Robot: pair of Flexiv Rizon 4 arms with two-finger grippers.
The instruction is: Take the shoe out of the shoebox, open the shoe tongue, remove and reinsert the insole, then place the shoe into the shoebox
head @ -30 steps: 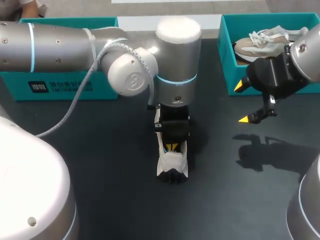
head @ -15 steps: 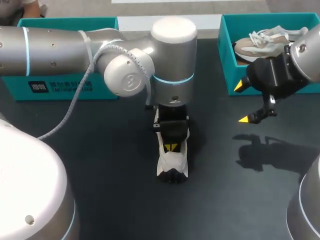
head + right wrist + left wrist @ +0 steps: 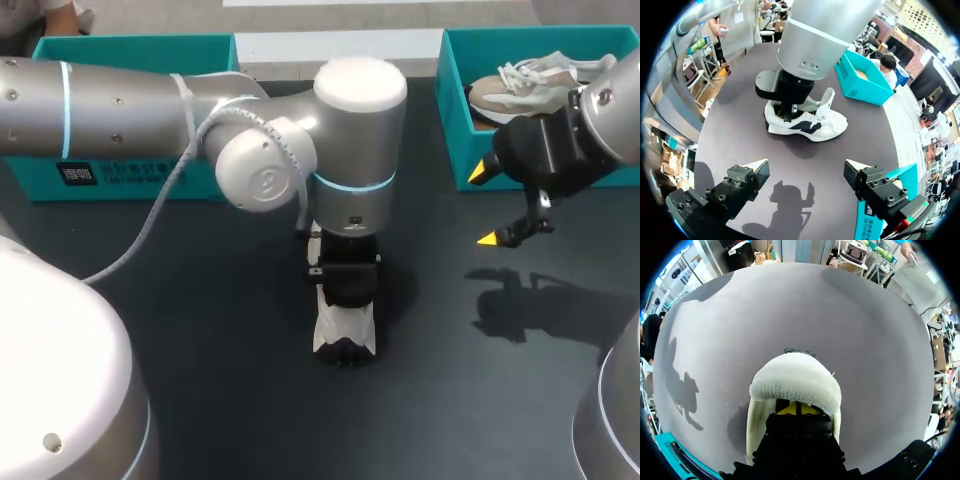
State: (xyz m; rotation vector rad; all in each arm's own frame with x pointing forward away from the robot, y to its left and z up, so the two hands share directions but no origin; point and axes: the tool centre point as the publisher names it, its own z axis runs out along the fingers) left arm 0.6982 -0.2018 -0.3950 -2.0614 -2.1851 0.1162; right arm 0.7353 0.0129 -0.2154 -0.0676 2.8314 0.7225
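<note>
In the head view the left arm (image 3: 355,150) covers most of the white shoe (image 3: 345,335), so only the toe shows below the left gripper (image 3: 796,410). In the left wrist view the shoe's knit edge rises just ahead of that gripper and hides the inside (whether anything is pinched there cannot be told). Behind the right gripper (image 3: 486,205), the shoebox (image 3: 455,110) and the beige shoe (image 3: 520,85) in it are partly covered by the right arm (image 3: 615,110) and cut off at the picture's edge.

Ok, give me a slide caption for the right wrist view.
White shoe ahead of the open right gripper, left arm down on it, teal shoebox beyond.
</note>
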